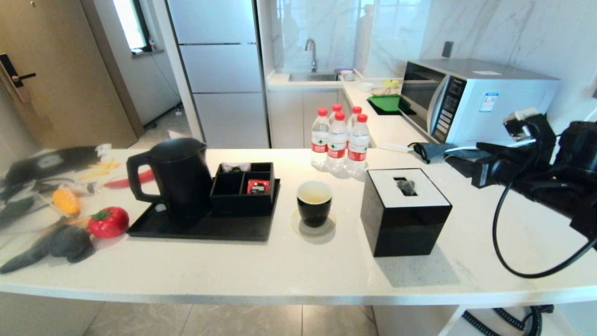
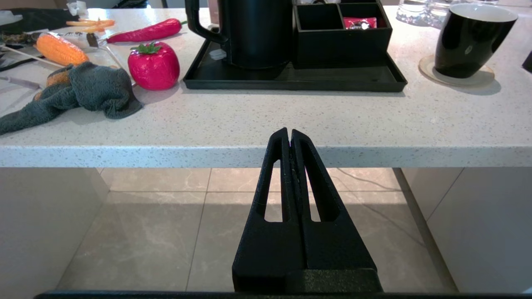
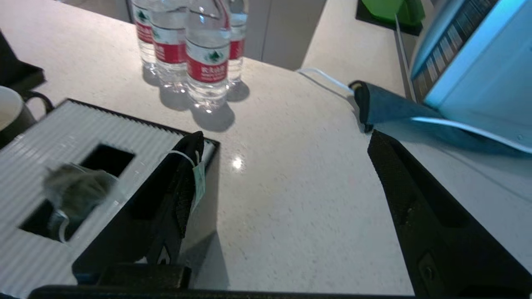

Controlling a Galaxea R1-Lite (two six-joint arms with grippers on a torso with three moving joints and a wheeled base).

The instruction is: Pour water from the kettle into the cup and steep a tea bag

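Pressed fully shut, the left gripper (image 2: pixel 289 135) is held low in front of the counter (image 1: pixel 280 266) edge, parked and clear of everything. At the counter's left, a red toy tomato (image 1: pixel 108 221) is set beside a black tray (image 1: pixel 200 231), on which the kettle (image 1: pixel 179 175) is stood upright with its handle turned leftward; a compartment box (image 1: pixel 242 189) is placed against its right side. The cup (image 1: pixel 314 205) is seen just right of the tray, upright, with pale yellowish water (image 1: pixel 314 193) in it. Next comes the black tissue box (image 1: pixel 403 219), at whose slot a blurred grey-green bundle, apparently the tea bag (image 3: pixel 77 191), is seen. Farthest right, the right gripper (image 3: pixel 282 139) is held above the counter beside that box, spread wide and gripping nothing; a thin string with a small tag (image 3: pixel 198 182) is draped over one finger.
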